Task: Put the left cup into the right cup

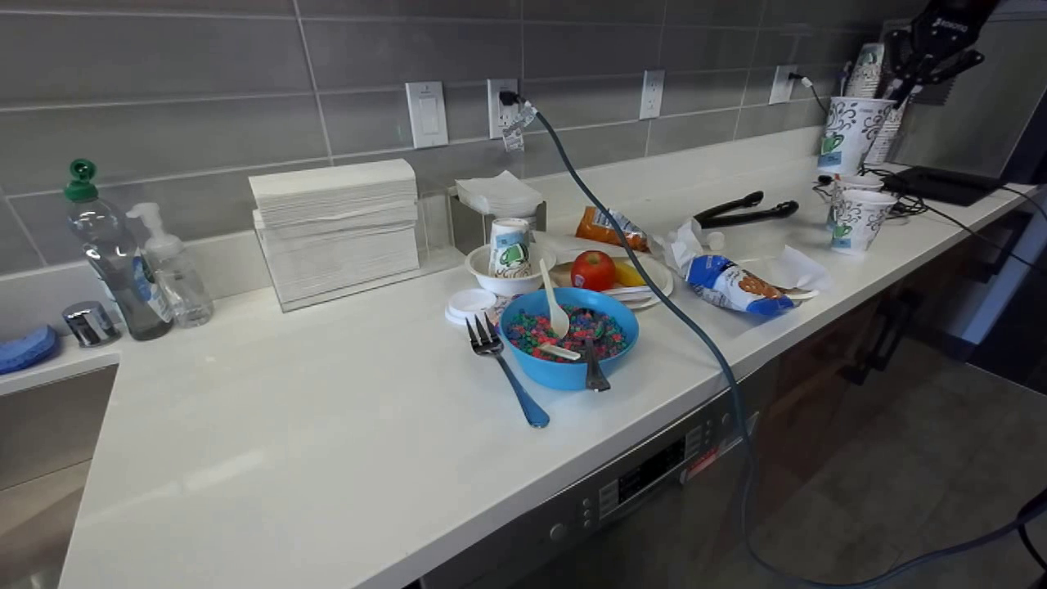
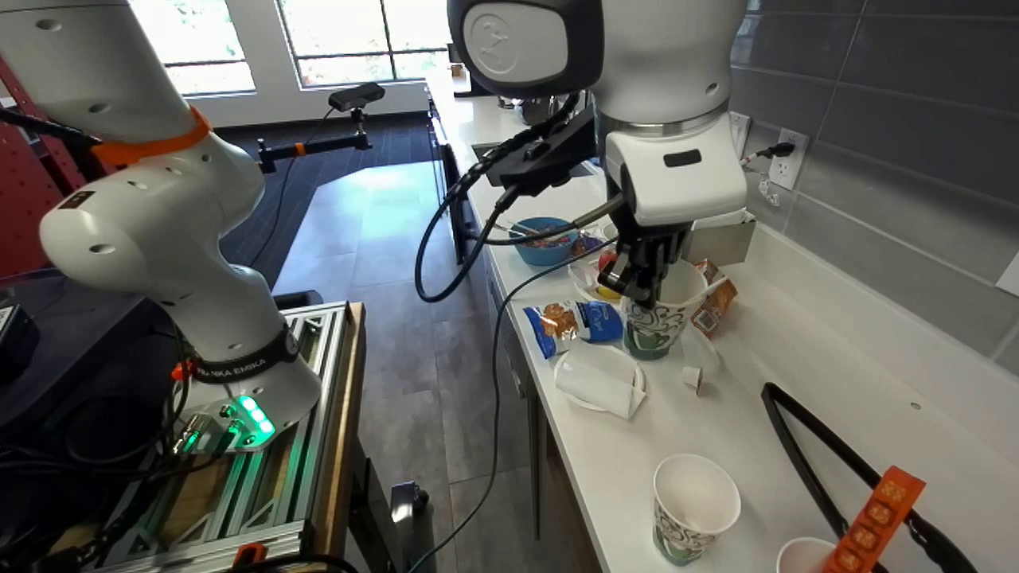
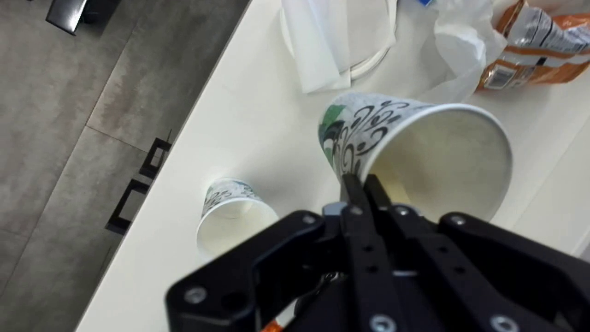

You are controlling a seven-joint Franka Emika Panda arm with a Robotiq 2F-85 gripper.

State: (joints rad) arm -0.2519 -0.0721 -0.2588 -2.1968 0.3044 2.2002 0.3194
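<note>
My gripper [image 3: 363,180] is pinching the rim of the left cup [image 3: 405,143], one finger inside the wall and one outside, and holds it mouth-up, clear of the tabletop [image 3: 286,147]. Lower than my gripper, and to its left in the wrist view, the right cup [image 3: 233,221] stands upright, apart from the cup I carry. Past my gripper, toward the top of that view, a white napkin [image 3: 318,46] lies over a plate [image 3: 374,62], and to their right is an orange snack bag [image 3: 537,55]. In an exterior view, black tongs [image 1: 748,215] lie below and left of my gripper, a blue bowl [image 1: 540,372] well beyond them.
</note>
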